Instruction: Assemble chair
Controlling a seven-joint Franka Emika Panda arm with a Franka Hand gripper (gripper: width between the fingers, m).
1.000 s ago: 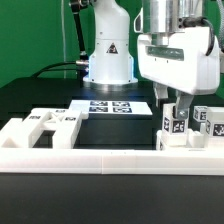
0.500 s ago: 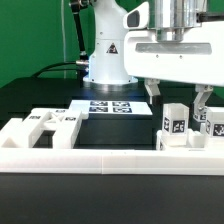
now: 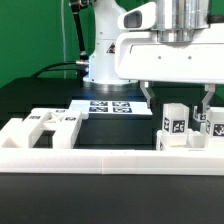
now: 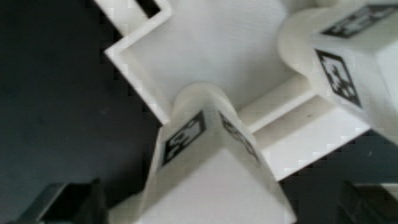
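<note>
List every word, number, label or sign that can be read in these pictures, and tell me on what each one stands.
No word or number can be read anywhere.
On the arm base: a small dark sticker, too small to read.
On the marker board: square black-and-white tags, patterns only, no letters.
On the chair pieces: the same kind of tags, no letters; they are blurred in the wrist view.

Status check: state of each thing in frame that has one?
gripper: open, fingers spread wide, holding nothing
tagged leg: standing upright below the gripper, clear of both fingers
second tagged piece: upright, on the exterior view's right of the leg, partly hidden by a finger
slotted panel: lying flat behind the border rail, untouched
marker board: flat on the table
</note>
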